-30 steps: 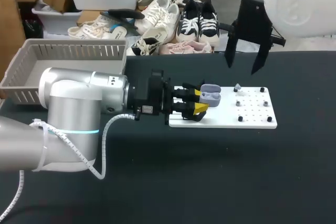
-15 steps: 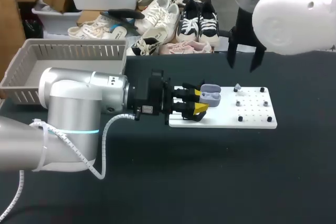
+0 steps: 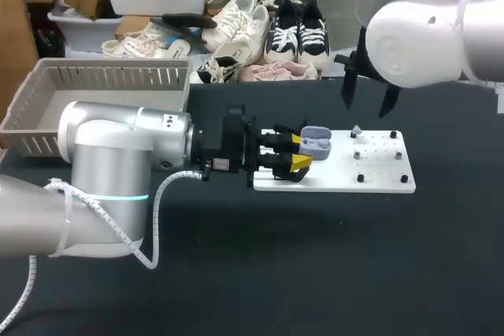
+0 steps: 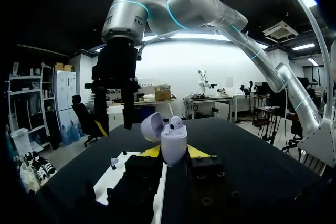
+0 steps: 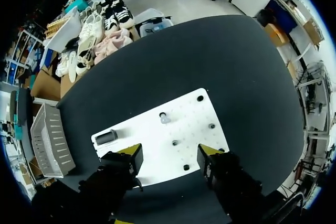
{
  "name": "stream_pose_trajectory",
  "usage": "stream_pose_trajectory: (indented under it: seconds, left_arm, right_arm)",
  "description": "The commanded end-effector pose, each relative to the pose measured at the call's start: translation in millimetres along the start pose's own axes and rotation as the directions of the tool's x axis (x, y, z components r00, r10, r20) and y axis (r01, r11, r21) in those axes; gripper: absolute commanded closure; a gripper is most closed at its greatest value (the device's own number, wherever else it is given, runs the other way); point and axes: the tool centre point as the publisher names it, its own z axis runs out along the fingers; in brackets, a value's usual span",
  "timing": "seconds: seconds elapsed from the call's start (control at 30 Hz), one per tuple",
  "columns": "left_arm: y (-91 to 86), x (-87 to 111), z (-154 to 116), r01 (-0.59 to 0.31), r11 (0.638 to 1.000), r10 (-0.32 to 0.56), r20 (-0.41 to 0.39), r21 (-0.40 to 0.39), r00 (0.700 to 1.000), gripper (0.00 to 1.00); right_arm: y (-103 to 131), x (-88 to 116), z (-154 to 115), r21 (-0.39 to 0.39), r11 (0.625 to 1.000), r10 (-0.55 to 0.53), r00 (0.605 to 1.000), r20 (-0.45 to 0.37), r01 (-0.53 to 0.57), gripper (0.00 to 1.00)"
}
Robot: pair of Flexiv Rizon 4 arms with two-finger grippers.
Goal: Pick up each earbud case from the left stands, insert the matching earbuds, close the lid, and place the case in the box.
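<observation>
My left gripper (image 3: 298,155) lies level over the left end of the white board (image 3: 370,182), shut on the lavender earbud case (image 3: 316,144). In the left wrist view the case (image 4: 174,144) stands upright between the yellow tips, lid open, with one earbud (image 4: 176,124) seated in it. A loose earbud (image 3: 356,130) stands on the board's far side, also seen as the earbud (image 5: 165,117) from above. My right gripper (image 3: 368,94) hangs high behind the board, pointing down. Its fingers (image 5: 131,154) are open with nothing between them.
A grey slatted basket (image 3: 47,84) sits at the table's back left. Several small black pegs (image 3: 361,178) stick up from the white board. Bare black table lies in front of and to the right of the board.
My right arm has swung lower into view, and its gripper has drifted slightly right above the back of the board. The left arm and the case have not moved.
</observation>
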Motion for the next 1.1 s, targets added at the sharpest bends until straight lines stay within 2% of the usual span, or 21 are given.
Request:
stream_pose_trajectory:
  seconds: [0.03, 0.07, 0.13, 0.43, 0.83, 1.1]
  left_arm:
    - [-1.5, 0.4, 0.5, -0.002, 1.0, 0.002, 0.002, -0.007, 1.0, 1.0]
    - [-1.5, 0.4, 0.5, -0.002, 1.0, 0.002, 0.002, -0.007, 1.0, 1.0]
    - [-1.5, 0.4, 0.5, -0.002, 1.0, 0.002, 0.002, -0.007, 1.0, 1.0]
    - [-1.5, 0.4, 0.5, -0.002, 1.0, 0.002, 0.002, -0.007, 1.0, 1.0]
    - [-1.5, 0.4, 0.5, -0.002, 1.0, 0.002, 0.002, -0.007, 1.0, 1.0]
    - [-1.5, 0.4, 0.5, -0.002, 1.0, 0.002, 0.002, -0.007, 1.0, 1.0]
  right_arm:
    - [-2.8, -0.5, 17.3, -0.01, 1.0, 0.01, 1.0, -0.001, -0.01, 0.28]
    - [-3.8, -0.1, 20.3, -0.018, 1.0, 0.014, 1.0, -0.005, -0.014, 0.32]
    - [-5.4, 0.7, 26.6, -0.027, 1.0, 0.016, 1.0, -0.012, -0.016, 0.5]
    - [-6.1, 1.0, 48.8, -0.067, 0.998, 0.0, 0.999, -0.041, -0.003, 0.52]
    - [3.1, -3.1, 55.2, -0.131, 0.99, -0.055, 0.998, -0.031, 0.051, 0.56]
    - [5.1, -5.2, 61.7, -0.151, 0.987, -0.068, 0.997, -0.033, 0.062, 0.56]
